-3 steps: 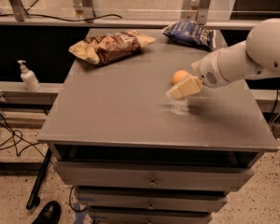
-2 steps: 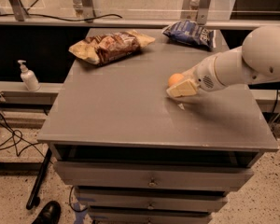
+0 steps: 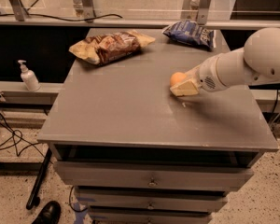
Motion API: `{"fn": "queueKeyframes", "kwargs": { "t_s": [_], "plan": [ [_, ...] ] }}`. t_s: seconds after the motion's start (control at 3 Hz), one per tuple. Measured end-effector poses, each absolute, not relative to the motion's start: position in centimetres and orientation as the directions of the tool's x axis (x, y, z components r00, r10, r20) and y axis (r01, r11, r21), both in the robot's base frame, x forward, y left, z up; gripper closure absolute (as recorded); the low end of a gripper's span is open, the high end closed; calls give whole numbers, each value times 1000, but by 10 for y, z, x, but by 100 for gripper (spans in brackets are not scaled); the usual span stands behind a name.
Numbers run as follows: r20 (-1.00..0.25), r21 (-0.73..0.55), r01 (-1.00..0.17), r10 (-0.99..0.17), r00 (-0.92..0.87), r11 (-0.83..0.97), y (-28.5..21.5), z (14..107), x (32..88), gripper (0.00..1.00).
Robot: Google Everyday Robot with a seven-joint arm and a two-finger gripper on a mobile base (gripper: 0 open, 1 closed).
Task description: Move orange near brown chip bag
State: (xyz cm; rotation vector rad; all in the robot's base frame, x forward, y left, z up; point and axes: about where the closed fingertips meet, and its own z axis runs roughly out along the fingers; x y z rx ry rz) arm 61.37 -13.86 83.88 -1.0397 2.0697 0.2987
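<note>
The orange (image 3: 177, 78) is a small round fruit at the right middle of the grey table (image 3: 130, 106). My gripper (image 3: 183, 87) reaches in from the right and its pale fingers are closed around the orange, low over the tabletop. The brown chip bag (image 3: 109, 45) lies flat at the back left of the table, well apart from the orange and to its upper left.
A dark blue chip bag (image 3: 190, 33) lies at the back right of the table. A white pump bottle (image 3: 28, 76) stands on a ledge left of the table. Drawers sit below the tabletop. Cables and a shoe lie on the floor at the left.
My gripper has come down slightly and closed around the orange. The bags have not moved.
</note>
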Motion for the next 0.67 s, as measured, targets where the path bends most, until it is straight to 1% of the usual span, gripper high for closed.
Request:
{"fn": "queueKeyframes", "kwargs": {
  "t_s": [0.33,0.67],
  "plan": [
    [-732,-159,-755,-589,-342,636,-143,864,626,100],
    [-732,-159,-755,-589,-342,636,-142,864,626,100]
  ]
}}
